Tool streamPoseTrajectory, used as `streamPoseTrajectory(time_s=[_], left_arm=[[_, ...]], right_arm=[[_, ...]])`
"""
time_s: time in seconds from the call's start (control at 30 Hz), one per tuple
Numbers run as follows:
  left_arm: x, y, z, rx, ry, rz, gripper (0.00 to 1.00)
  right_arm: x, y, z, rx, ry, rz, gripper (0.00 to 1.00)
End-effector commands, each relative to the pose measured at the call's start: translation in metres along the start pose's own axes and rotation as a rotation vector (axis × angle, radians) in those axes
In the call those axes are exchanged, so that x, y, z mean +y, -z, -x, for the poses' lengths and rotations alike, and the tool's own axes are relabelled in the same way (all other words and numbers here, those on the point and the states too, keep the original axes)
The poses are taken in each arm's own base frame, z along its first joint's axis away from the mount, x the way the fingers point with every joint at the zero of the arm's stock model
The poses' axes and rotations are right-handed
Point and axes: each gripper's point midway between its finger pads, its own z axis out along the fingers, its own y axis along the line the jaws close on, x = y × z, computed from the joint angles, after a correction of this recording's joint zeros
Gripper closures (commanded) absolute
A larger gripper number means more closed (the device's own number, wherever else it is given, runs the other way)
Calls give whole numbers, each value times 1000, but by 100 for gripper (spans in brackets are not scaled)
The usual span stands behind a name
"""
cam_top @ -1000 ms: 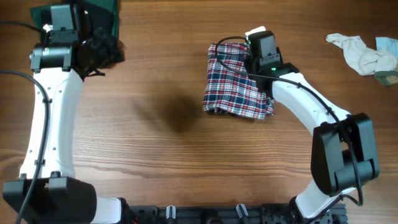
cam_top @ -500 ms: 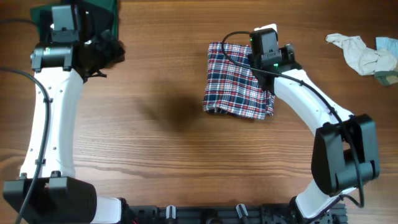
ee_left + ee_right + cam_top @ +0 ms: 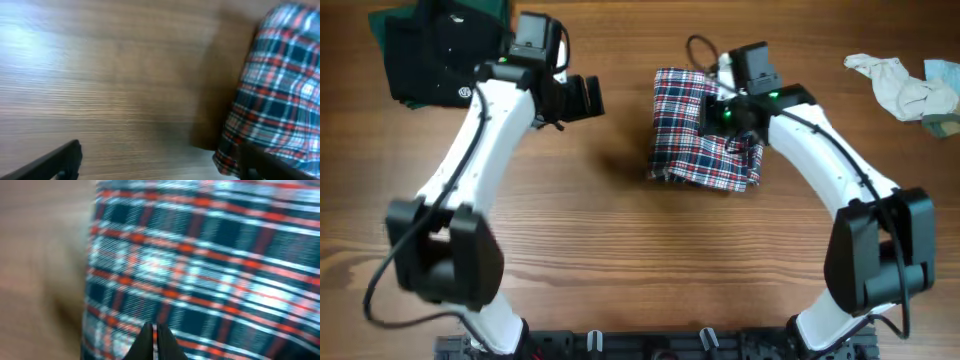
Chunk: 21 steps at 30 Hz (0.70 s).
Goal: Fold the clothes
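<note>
**Item:** plaid shirt, lying as a folded bundle on the worktop, centre-right.

**Right jaws:** I am holding them shut, fingertips together over the plaid. I cannot tell whether they are pinching cloth.

**Left jaws:** I am holding them wide and empty, near the shirt's left edge.

**Step:** I am judging the fold nearly finished.

**Next:** probably calling for tidying the upper edge, with both jaws working together.
</note>
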Motion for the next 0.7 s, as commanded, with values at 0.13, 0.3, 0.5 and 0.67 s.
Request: streamPoseTrajectory(time_s=[0.13,0.3,0.5,0.67], left_arm=[[-95,-16,-21,6,-303,-243,64],[-143,-27,-45,11,-389,-294,85],[-175,-62,-79,117,-412,-375,94],[-187,-89,-92,187,-410,-466,96]], right_arm=[[-46,21,29,-68,-151,30,96],[-24,-1,36,-67,-71,200,96],[-22,-29,38,-62,-58,270,96],[-35,-48,28,-27,-83,235,96]])
